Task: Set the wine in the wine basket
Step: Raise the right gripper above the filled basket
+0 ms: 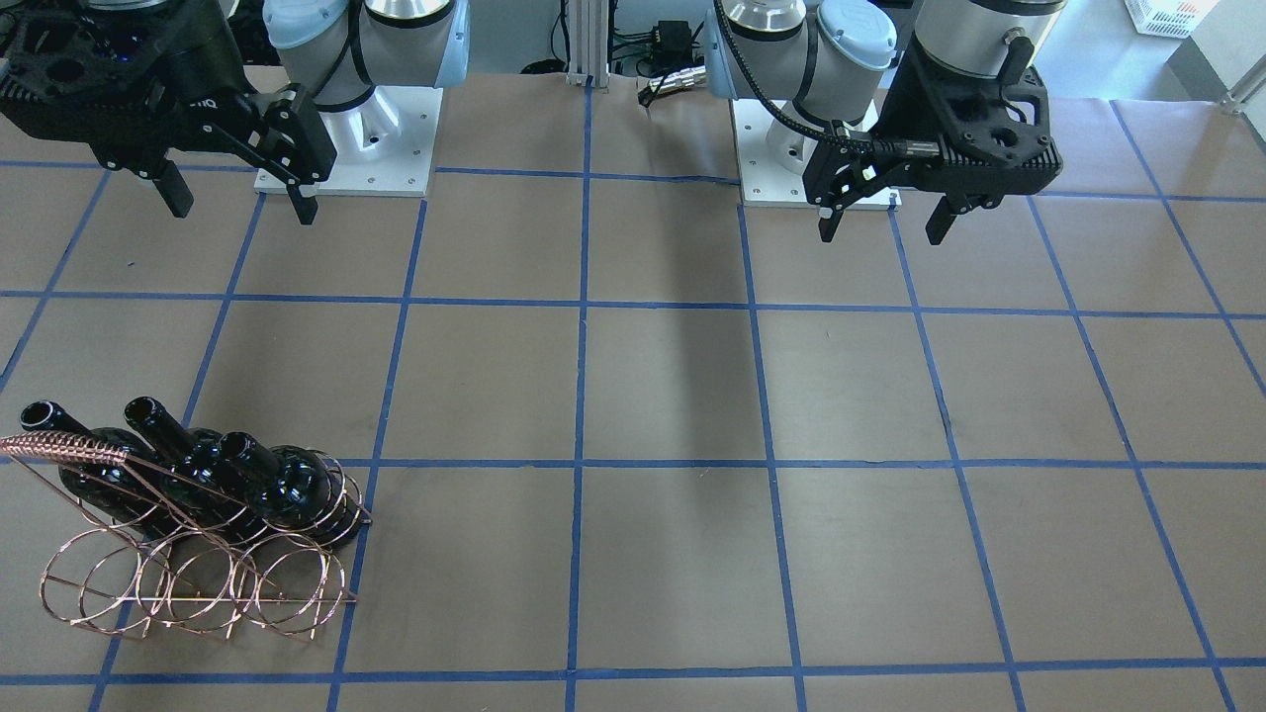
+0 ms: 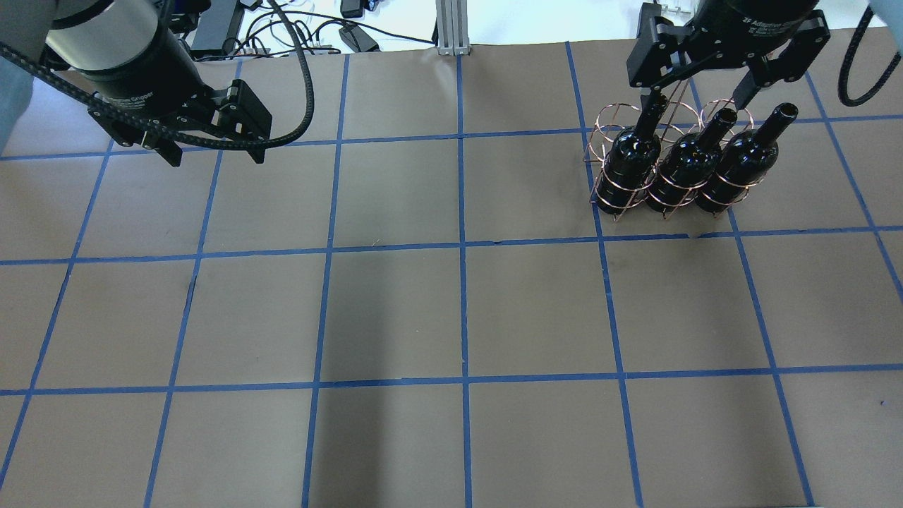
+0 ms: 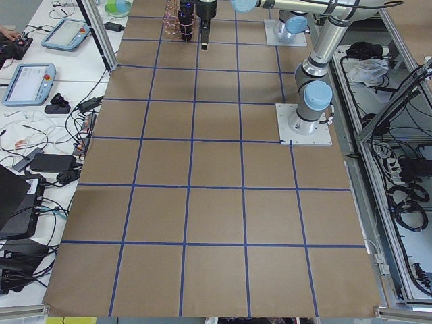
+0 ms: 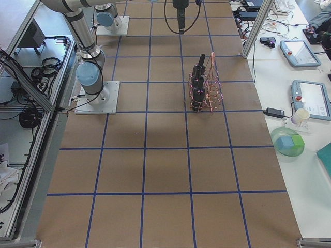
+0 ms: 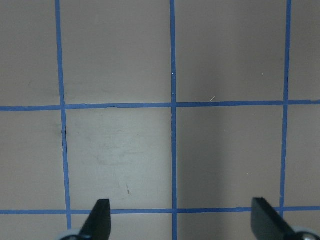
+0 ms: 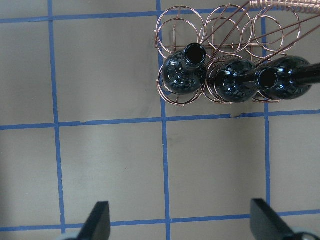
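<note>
Three identical dark glossy wine bottles (image 2: 631,159) (image 2: 688,166) (image 2: 741,159) stand upright side by side in the copper wire basket (image 2: 608,113), in its row nearer the robot. I cannot tell which one is the task's wine. They also show in the front view (image 1: 297,485) and the right wrist view (image 6: 185,75). The basket's far row of rings (image 6: 180,20) is empty. My right gripper (image 2: 695,99) is open and empty, high above the basket and apart from the bottles. My left gripper (image 2: 215,156) is open and empty over bare table at the far left.
The brown table (image 2: 458,310) carries a blue tape grid. The basket's braided handle (image 1: 69,447) rises on its far side. The arm bases (image 1: 346,148) (image 1: 811,158) stand at the robot's edge. Tablets and cables lie on side benches (image 4: 305,93).
</note>
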### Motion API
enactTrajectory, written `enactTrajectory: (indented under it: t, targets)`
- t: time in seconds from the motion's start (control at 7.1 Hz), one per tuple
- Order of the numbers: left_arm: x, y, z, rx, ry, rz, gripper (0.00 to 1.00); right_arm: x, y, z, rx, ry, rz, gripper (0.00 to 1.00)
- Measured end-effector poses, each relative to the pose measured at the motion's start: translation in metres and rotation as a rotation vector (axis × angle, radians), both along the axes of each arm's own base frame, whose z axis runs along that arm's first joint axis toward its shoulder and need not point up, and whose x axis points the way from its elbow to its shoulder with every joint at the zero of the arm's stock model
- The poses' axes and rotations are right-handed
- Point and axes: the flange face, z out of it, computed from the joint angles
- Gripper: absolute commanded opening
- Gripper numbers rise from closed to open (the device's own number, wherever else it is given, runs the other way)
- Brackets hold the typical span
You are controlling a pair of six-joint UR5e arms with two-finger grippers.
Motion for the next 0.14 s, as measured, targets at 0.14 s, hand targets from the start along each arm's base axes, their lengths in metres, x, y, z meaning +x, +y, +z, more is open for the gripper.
enactTrajectory:
  t: [0.14]
  targets:
    - [0.0000,-0.0002,-0.0004,0.001,-0.001,0.000,1.00,0.0000,-0.0003,-0.0007,0.002,0.000,0.001,1.00]
